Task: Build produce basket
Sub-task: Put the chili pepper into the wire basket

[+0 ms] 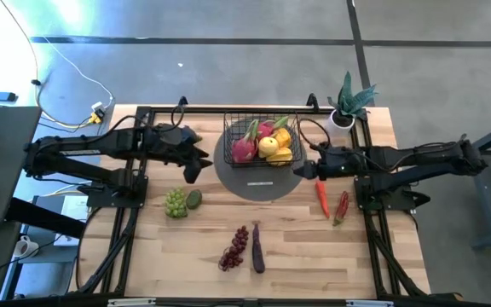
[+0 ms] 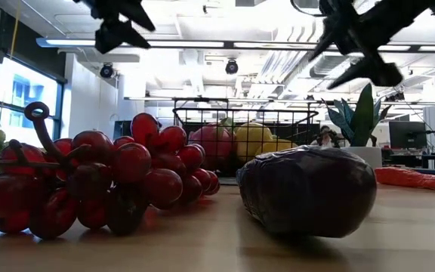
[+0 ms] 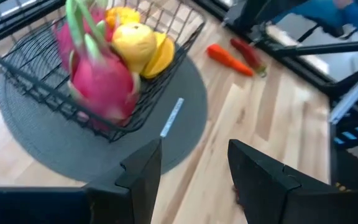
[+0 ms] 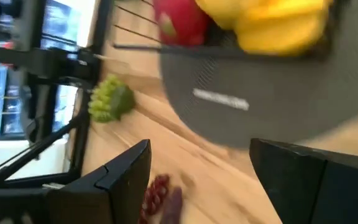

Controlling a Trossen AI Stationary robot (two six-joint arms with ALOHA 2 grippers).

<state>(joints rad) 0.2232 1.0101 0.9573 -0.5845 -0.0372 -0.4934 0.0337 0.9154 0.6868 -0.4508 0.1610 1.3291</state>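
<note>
the table (image 1: pixel 186 256) was a light wood top with both arms hanging over it. the round grey mat (image 1: pixel 258 183) sat at the back middle, and the basket (image 1: pixel 237 128) stood on it, already holding two pink dragon fruits (image 1: pixel 244 148) and a few yellow fruits (image 1: pixel 273 145).

the left gripper (image 1: pixel 193 167) hovered just left of the mat, fingers apart and nothing between them, with the basket right ahead in its wrist view. the right gripper (image 1: pixel 305 169) hung at the mat's right edge, fingers (image 4: pixel 120 171) also spread and empty.

the rest of the produce was out on the wood: the eggplant (image 1: pixel 257 247) and red grapes (image 1: pixel 234 249) side by side near the front, the green grapes (image 1: pixel 176 203) touching a small green fruit (image 1: pixel 194 199) below the left gripper, and an orange carrot and a red chili (image 1: pixel 321 196) just under the right gripper.

looked like a between-picks moment, basket maybe half filled. the next move would probably be the right arm dropping onto the chili or the left onto the green grapes. either way it'd need to come down with fingers straddling the piece, then lift clear over the basket's wire rim.
</note>
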